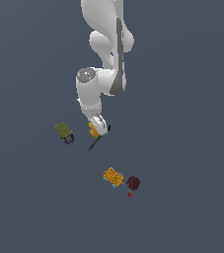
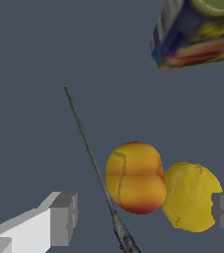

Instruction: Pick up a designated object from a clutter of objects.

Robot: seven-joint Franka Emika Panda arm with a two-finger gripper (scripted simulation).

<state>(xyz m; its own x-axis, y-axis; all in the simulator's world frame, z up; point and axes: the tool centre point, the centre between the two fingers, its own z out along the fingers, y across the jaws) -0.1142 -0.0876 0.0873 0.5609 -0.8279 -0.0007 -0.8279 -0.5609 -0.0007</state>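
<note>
**Robot hand low over the round fruit**

On the grey worktop (image 1: 182,99), the white robot arm (image 1: 106,49) reaches down so its gripper (image 1: 99,129) is low over a few small things. In the wrist view the two fingers (image 2: 64,217) are spread wide apart and hold nothing. Between them sits the round yellow-orange fruit (image 2: 135,178) with a red patch low on one side. A plain yellow lump (image 2: 190,197) touches it, and that lump is right by the other finger. A thin black wrench (image 2: 91,163) lies just beside the fruit and runs under the hand.

In the exterior view only a bit of yellow shows under the hand — the fruit is mostly hidden there. The wrench pokes out just below it. An olive-green boxy piece (image 1: 64,132) sits near, toward the exterior view's left. Well apart from them, lower in that view, an orange patterned block (image 1: 113,176) lies just beside a dark maroon ball (image 1: 133,183).
</note>
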